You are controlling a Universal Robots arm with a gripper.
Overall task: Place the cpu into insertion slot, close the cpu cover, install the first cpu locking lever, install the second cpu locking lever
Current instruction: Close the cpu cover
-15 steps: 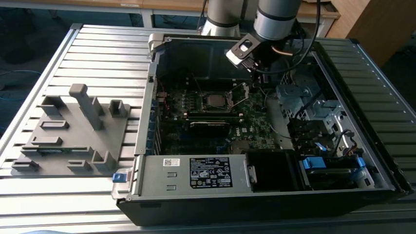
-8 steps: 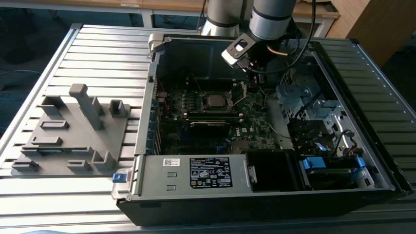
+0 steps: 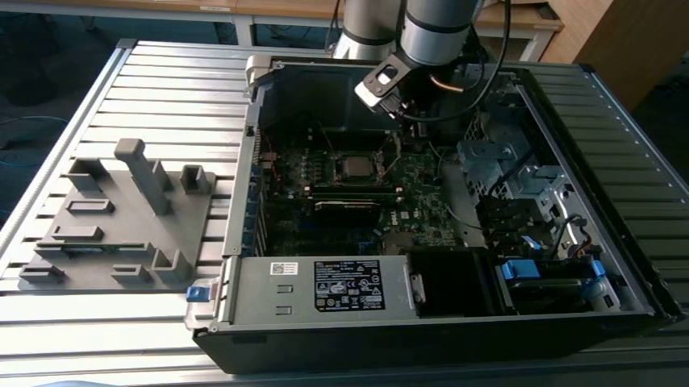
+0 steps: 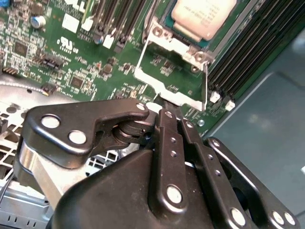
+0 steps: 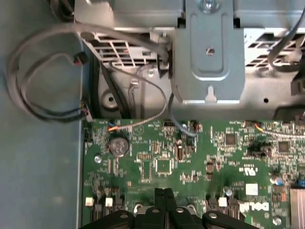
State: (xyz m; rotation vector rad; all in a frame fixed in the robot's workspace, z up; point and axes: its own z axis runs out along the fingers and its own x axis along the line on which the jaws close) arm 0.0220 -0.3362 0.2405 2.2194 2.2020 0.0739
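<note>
Tool [image 4: 167,109] clenched, tips @ free edge of raised cpu cover [image 4: 159,84]; cpu [image 4: 202,16] seated.

A grey robot arm [image 3: 436,28] is shown angled steeply downward in the exterior view, with a camera block mounted at its wrist. The black gripper [image 4: 167,110] is pointed down. Its two slim fingers [image 5: 159,201] are pressed flat together, with the linkage bars folded alongside.

Power supply label [image 3: 348,285]: print illegible
</note>
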